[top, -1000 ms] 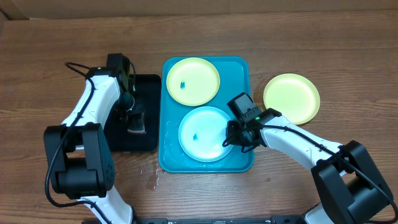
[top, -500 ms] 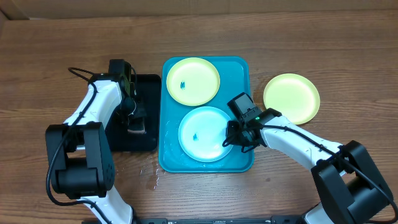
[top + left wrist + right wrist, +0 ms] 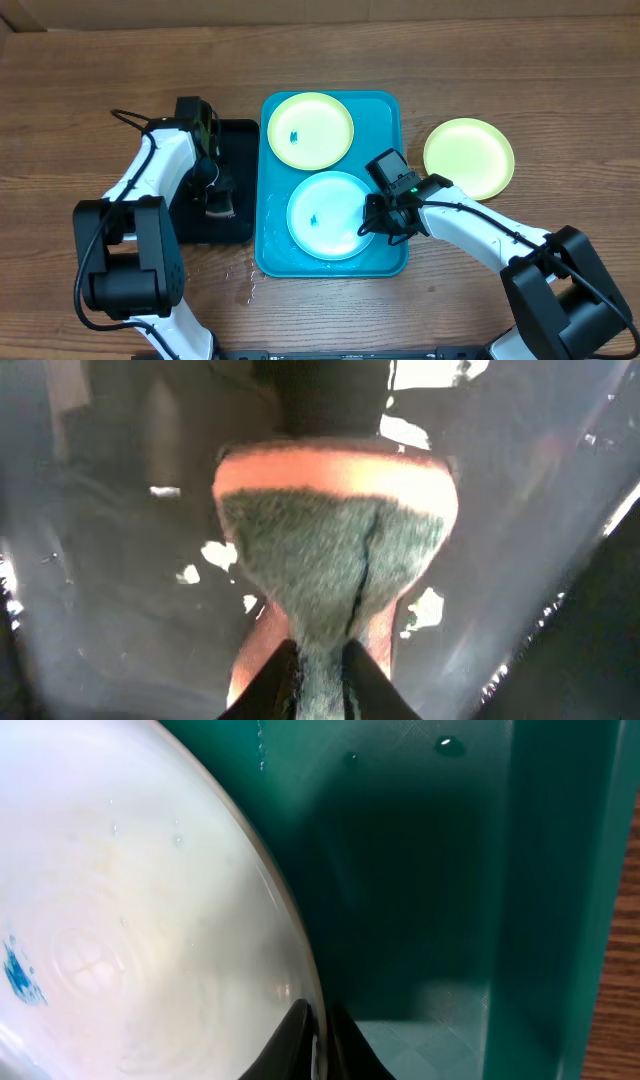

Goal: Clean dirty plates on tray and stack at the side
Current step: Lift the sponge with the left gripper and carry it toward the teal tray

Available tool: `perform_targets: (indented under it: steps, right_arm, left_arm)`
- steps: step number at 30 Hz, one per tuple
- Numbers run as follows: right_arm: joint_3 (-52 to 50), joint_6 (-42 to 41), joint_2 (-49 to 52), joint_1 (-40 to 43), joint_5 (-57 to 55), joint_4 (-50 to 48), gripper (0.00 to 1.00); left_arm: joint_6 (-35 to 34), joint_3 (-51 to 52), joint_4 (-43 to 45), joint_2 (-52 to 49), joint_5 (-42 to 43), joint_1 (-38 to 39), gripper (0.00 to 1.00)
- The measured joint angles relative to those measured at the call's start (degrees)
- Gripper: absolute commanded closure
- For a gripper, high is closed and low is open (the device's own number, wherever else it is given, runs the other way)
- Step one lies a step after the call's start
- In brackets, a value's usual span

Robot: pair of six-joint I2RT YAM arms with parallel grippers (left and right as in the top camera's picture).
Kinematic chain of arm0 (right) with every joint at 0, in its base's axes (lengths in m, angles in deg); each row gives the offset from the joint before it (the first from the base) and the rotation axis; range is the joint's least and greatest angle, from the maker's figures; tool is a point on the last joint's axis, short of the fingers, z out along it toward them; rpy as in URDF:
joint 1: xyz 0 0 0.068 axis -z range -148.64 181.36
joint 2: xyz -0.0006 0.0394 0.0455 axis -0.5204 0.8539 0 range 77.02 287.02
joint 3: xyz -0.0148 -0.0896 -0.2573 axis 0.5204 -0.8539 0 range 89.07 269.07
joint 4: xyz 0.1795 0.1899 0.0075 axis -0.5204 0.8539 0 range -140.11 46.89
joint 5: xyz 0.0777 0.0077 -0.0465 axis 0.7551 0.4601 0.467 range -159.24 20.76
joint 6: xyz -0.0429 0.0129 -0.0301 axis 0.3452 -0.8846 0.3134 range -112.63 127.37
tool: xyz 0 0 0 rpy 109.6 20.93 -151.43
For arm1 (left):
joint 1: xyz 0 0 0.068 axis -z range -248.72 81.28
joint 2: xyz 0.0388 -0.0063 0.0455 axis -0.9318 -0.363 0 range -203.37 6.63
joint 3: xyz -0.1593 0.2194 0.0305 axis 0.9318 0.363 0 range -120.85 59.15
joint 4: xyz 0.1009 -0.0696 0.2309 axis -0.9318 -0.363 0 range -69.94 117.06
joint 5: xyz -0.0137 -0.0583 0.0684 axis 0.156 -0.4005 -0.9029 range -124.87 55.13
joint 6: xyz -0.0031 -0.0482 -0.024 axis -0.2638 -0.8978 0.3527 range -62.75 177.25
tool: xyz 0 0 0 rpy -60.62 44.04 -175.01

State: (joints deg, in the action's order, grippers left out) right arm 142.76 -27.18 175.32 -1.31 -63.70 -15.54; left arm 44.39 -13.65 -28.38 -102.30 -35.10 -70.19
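Overhead view: I have the blue tray (image 3: 392,112) at the middle of the table (image 3: 80,90), with two of the plates on it. The rear yellow-green plate (image 3: 320,145) lies in the tray's far half and carries a blue smudge (image 3: 295,136) left of its centre. The cyan plate (image 3: 330,235) lies in the near half, with a like mark close to its centre. The side yellow-green plate (image 3: 468,158) sits on the bare wood to the right of the tray, apart from it.

Right gripper (image 3: 378,224): at the right edge of the cyan plate. On the right wrist view I see both fingers (image 3: 288,1042) pinched together on that plate's rim, so it is clamped on the plate. Beside the rim are the tray floor with a few water drops and the tray's side wall; a strip of wood shows at the frame's far right.

Left gripper (image 3: 217,203): over the black tray (image 3: 238,140), which stands just beside the blue tray's left side. On the left wrist view the fingers (image 3: 262,698) are closed on a sponge (image 3: 335,550), orange with a green scouring face toward the camera, squeezed narrow at the tips. The black tray's floor looks wet. I cannot tell whether the sponge touches it.

Water spots (image 3: 245,282) lie on the table off the blue tray's near left corner.
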Motion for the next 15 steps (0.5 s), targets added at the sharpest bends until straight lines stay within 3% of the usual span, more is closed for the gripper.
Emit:
perform_targets:
  steps: [11, 13, 14, 15]
  right_arm:
    - [0.0, 0.0, 0.0, 0.0, 0.0, 0.0, 0.92]
    - [0.0, 0.0, 0.0, 0.0, 0.0, 0.0, 0.92]
    - [0.0, 0.0, 0.0, 0.0, 0.0, 0.0, 0.92]
    - [0.0, 0.0, 0.0, 0.0, 0.0, 0.0, 0.92]
  left_arm:
    - [0.0, -0.7, 0.4, 0.0, 0.0, 0.3, 0.76]
    - [0.0, 0.2, 1.7, 0.0, 0.0, 0.8, 0.84]
    - [0.0, 0.7, 2.1, 0.0, 0.0, 0.8, 0.96]
    - [0.2, 1.2, 2.6, 0.0, 0.0, 1.0, 0.96]
